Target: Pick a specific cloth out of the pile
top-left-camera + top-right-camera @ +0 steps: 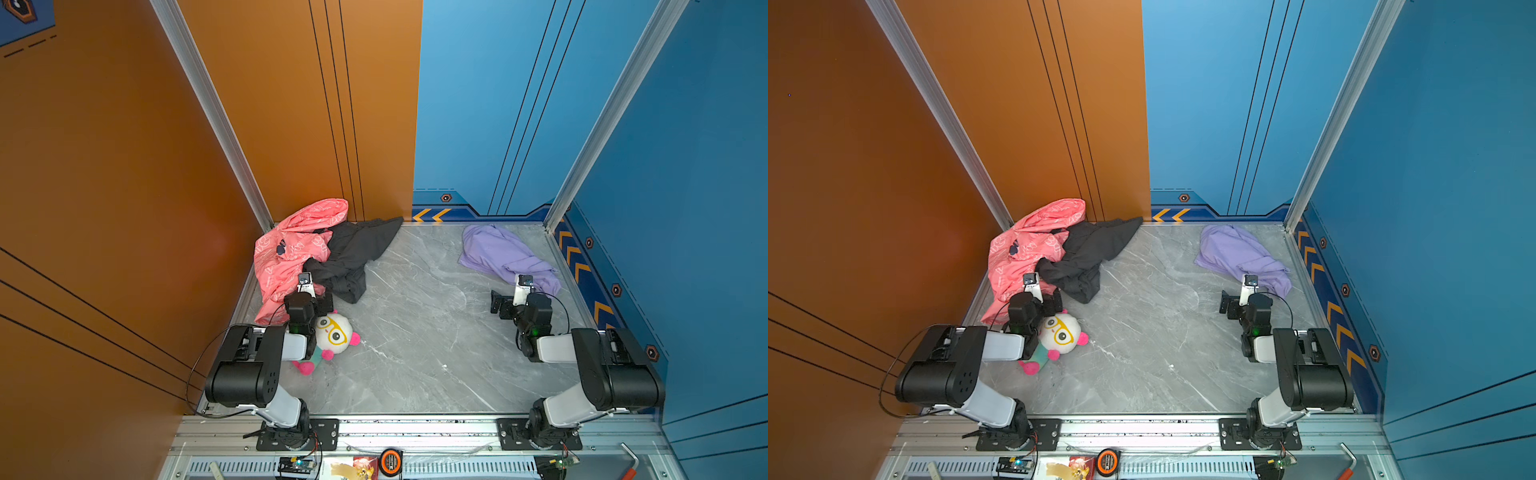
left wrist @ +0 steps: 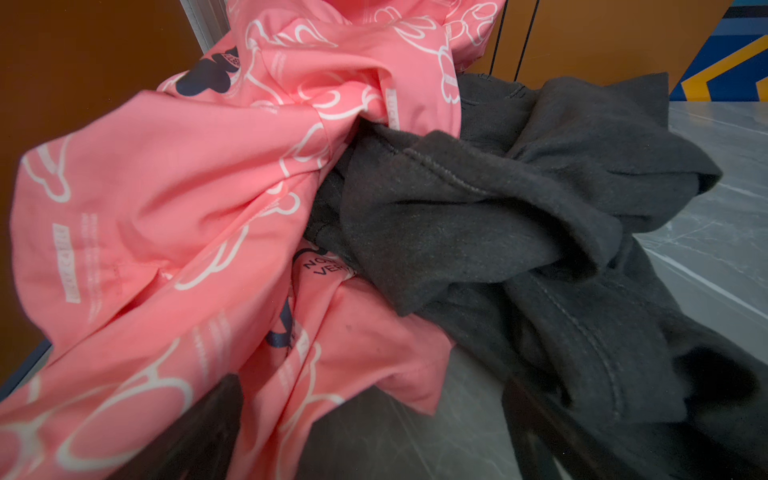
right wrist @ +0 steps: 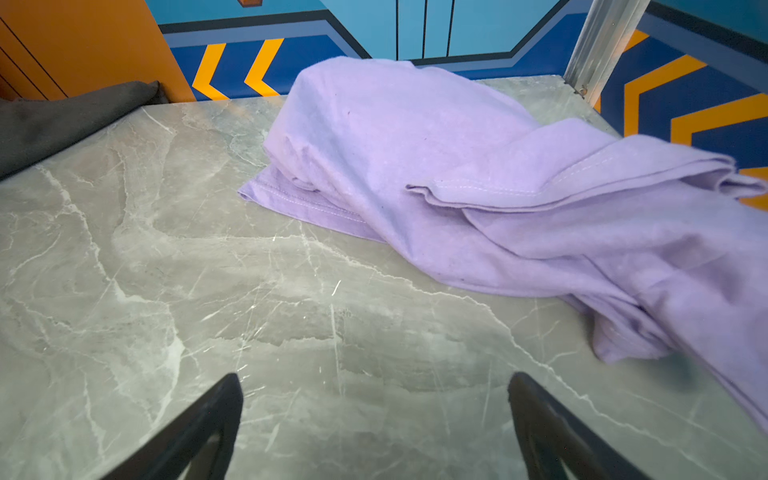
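The lavender cloth lies by itself, crumpled, on the grey marble table at the back right, apart from the pile. The pile sits in the back left corner: a coral-pink printed garment with a black garment tangled against it. My left gripper hovers open at the pile's near edge. One of its fingers is by the pink fabric, the other by the black. My right gripper stands open over bare table, just short of the lavender cloth, holding nothing.
A panda plush toy lies beside the left arm's wrist, near the pile. Orange and blue walls with aluminium posts close in the table on three sides. A tape measure rests on the front rail.
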Controlling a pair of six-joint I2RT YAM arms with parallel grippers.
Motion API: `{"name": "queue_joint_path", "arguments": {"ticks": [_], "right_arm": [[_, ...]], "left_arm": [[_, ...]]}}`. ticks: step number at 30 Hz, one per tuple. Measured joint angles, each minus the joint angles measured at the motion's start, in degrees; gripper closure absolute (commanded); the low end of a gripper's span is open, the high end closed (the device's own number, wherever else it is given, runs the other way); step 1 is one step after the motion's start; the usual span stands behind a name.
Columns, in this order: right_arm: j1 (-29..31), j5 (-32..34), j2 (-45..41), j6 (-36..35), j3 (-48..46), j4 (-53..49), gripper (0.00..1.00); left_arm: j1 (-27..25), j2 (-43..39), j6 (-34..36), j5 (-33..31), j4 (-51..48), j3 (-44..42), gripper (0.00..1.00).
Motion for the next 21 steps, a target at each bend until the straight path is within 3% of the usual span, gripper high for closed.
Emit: {"name": "queue_joint_path", "arguments": {"ticks": [21], "right_arm": [[0.17, -0.04, 0.02, -0.22, 0.68, 0.79, 0.0]], "left_arm": [[-0.17, 0.0, 0.52, 0.39, 1.36, 0.0, 0.02]]}}
